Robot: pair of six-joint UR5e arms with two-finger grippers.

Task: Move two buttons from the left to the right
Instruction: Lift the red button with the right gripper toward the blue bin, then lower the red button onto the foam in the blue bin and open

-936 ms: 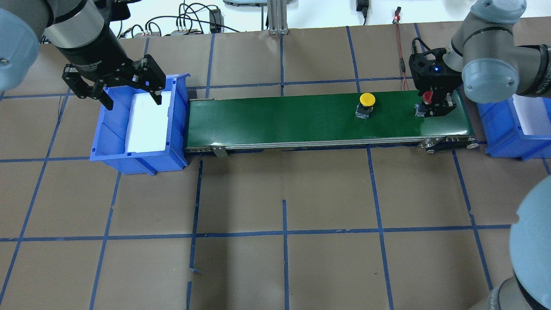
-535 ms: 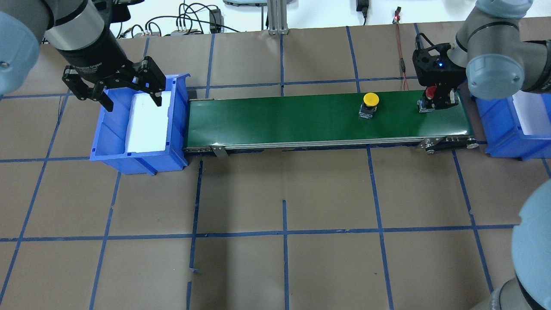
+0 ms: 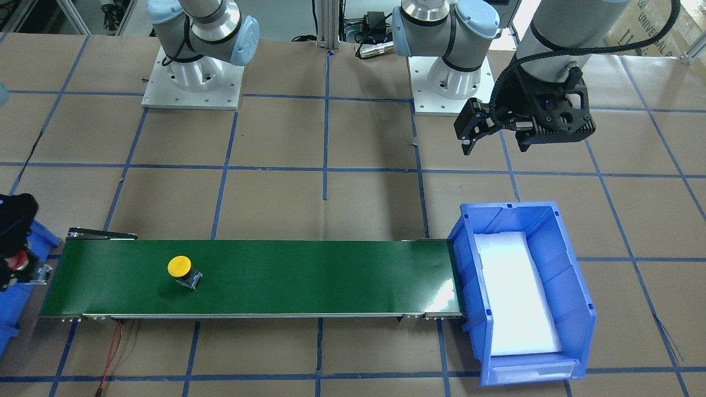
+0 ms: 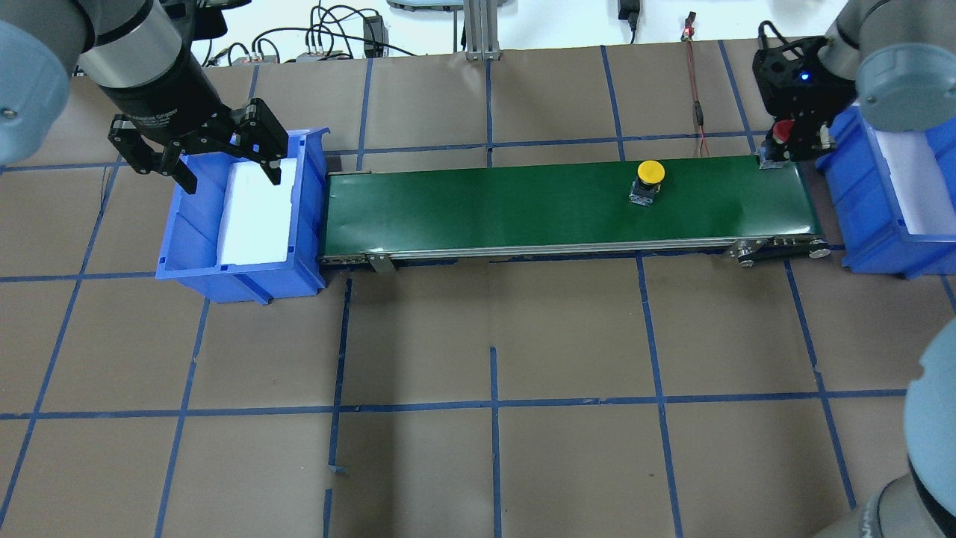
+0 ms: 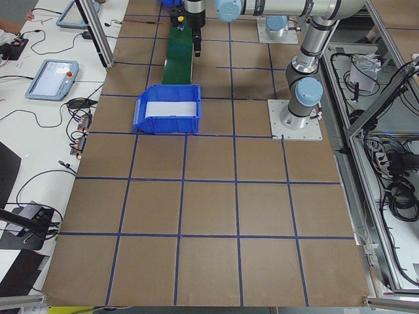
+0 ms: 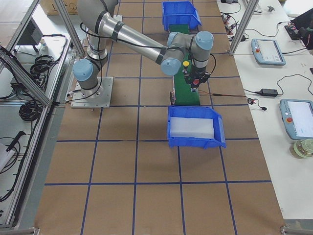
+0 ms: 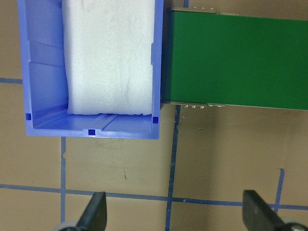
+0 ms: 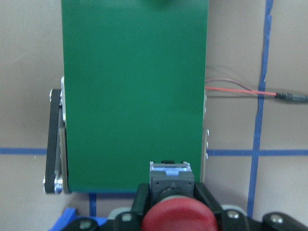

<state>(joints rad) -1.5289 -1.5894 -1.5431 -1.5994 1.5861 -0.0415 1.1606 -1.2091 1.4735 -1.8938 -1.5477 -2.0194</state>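
Note:
The yellow button (image 4: 649, 179) (image 3: 181, 270) stands upright on the green conveyor belt (image 4: 523, 205), towards its right end. Held off the belt, the red button (image 4: 781, 133) (image 8: 179, 217) is in my right gripper (image 4: 786, 146) (image 8: 174, 208), which is shut on its body. That gripper hangs over the belt's far right corner, beside the right blue bin (image 4: 870, 217). My left gripper (image 4: 200, 163) (image 7: 175, 214) is open and empty above the left blue bin (image 4: 239, 276) (image 3: 573, 286), which holds only white foam.
A red and black wire (image 4: 698, 112) lies on the table behind the belt's right end. Cables and an aluminium post (image 4: 478, 30) sit along the far table edge. Brown paper with a blue tape grid covers the table.
My right gripper has lifted the red button off the belt and carried it right and away, to the belt's end. The yellow button has ridden slightly right. The left arm stayed still.

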